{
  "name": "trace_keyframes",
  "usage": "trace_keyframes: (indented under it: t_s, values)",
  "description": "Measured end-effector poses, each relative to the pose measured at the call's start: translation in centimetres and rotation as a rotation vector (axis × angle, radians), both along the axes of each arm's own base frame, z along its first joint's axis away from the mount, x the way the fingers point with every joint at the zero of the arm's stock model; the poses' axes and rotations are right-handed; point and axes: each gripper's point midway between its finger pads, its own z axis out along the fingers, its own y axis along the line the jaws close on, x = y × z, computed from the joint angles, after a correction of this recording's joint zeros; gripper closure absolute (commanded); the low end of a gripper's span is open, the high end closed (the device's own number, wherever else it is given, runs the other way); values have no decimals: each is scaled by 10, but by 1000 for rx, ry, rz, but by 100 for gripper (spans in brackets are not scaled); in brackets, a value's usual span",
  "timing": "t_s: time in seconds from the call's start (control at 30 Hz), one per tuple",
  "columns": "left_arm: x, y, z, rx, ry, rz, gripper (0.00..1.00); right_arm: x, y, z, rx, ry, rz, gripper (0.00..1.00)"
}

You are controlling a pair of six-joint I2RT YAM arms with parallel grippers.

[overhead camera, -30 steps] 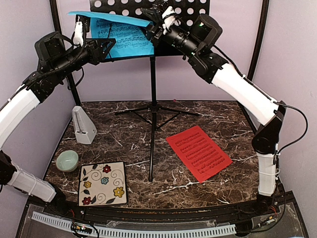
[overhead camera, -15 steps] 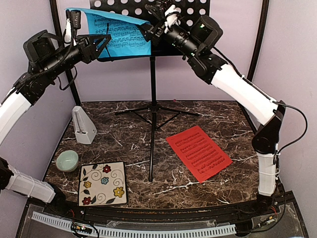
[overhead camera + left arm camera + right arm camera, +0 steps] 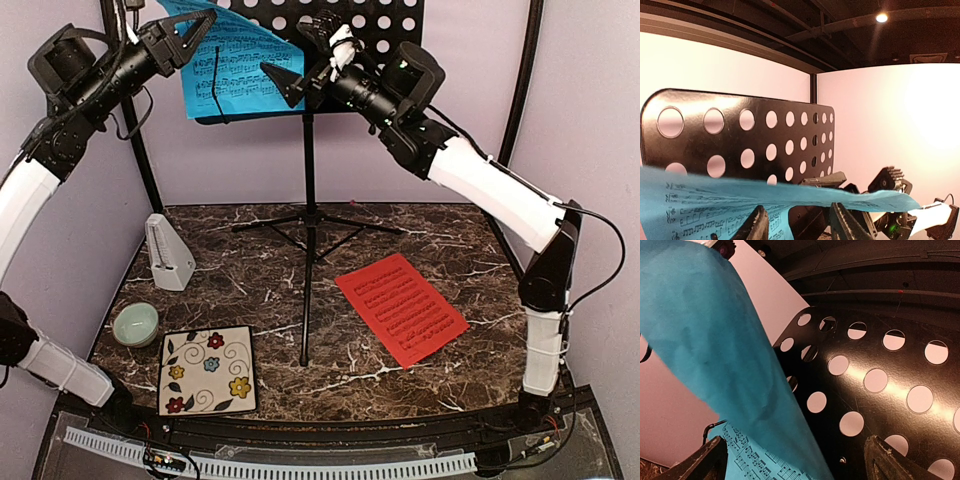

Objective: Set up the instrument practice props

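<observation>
Left fingers (image 3: 190, 25) are part open by blue sheet (image 3: 235, 75) top edge, curled away from stand (image 3: 330, 20); right fingers (image 3: 290, 82) spread, released.

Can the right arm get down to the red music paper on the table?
Probably yes. The right gripper is open and holds nothing, and the red sheet lies flat on its side with nothing on it.

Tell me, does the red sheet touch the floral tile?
Apart. The top view shows bare marble and a stand leg between the red sheet and floral tile.
</observation>
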Motion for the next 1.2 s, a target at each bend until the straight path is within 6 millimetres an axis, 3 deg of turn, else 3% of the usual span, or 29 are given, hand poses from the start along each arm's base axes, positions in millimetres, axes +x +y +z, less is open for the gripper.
trace_keyframes:
  t_s: [0.27,0.57,0.77,1.2]
  values:
    - [29,-3,22,-59,-3,54,56,-3,-11,-7,-7,29,-28,0]
    - [68,1,12,-90,72,180,51,-11,-35,9,46,42,-46,0]
    - [68,11,23,-122,71,221,39,-14,-46,11,64,72,-44,0]
    - [71,7,47,-158,21,207,38,-19,-62,0,88,151,-42,0]
